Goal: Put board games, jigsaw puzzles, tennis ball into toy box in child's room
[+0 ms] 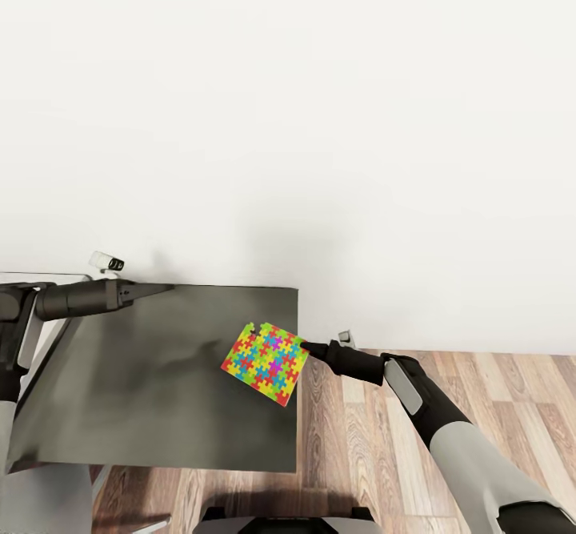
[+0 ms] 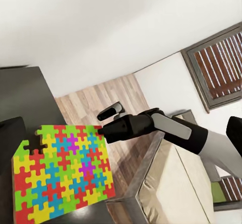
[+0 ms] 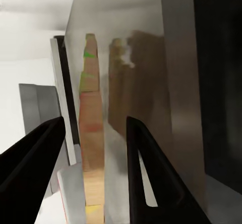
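Bright, even sim light; soft shadow on wall (image 1: pixel 296 246), glossy dark table (image 1: pixel 160 390) reflects, right wrist view blurry.

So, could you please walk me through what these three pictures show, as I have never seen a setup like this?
This is a simulated two-armed robot. The large picture comes from a camera on its head, looking down at a dark grey table against a white wall. The other two come from cameras on each wrist. A colourful jigsaw puzzle sits at the table's right edge, and the right gripper has reached its edge. In the right wrist view you look along the black jaws, which stand open on either side of the puzzle's thin edge, not yet closed on it. The left gripper hovers over the table's far edge; whether it is open is hard to tell. A bed shows in the left wrist view.
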You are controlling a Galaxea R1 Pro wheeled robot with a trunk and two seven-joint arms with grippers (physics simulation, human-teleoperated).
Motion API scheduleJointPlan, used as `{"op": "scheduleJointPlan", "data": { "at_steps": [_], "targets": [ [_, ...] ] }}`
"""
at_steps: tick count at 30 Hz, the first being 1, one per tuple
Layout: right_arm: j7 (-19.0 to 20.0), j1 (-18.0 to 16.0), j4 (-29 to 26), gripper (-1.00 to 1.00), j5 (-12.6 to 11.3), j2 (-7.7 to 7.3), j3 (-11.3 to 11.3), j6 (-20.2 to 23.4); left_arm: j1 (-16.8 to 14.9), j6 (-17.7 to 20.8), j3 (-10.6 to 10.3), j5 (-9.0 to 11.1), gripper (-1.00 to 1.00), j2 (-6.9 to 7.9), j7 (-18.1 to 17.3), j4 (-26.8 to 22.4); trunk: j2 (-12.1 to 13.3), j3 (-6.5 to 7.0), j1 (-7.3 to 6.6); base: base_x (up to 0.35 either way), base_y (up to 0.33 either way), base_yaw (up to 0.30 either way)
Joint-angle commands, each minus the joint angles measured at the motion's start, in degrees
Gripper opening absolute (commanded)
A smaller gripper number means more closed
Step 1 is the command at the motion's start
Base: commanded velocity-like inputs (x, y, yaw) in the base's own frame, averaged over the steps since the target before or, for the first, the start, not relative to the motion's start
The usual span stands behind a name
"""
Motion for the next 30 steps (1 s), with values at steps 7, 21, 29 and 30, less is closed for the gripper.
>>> {"op": "scheduleJointPlan", "data": {
  "at_steps": [7,21,29,30],
  "targets": [
    [0.4,0.2,-0.1,-1.00,-1.0,-0.26,-0.2,0.4,0.3,0.6,-0.5,-0.2,1.00,-0.39,-0.2,7.2,2.7,1.20,-1.52,0.000,0.000,0.000],
    [7.6,0.9,-0.6,-1.00,-1.0,-1.30,-0.4,-0.4,5.9,0.6,-0.8,0.1,1.00,-0.18,-0.2,7.5,4.8,2.10,-2.62,-0.069,0.010,0.000],
    [7.8,1.0,-0.7,-1.00,-1.1,-2.02,-0.5,-0.3,6.0,0.6,-0.8,0.2,1.00,0.09,-0.2,7.2,4.8,2.10,-2.62,-0.001,0.000,0.000],
    [7.9,1.0,-0.7,-1.00,-1.1,-2.36,-0.5,-0.3,6.0,0.6,-0.8,0.2,1.00,0.10,-0.2,7.2,4.8,2.10,-2.62,0.000,0.000,0.000]
  ]
}}
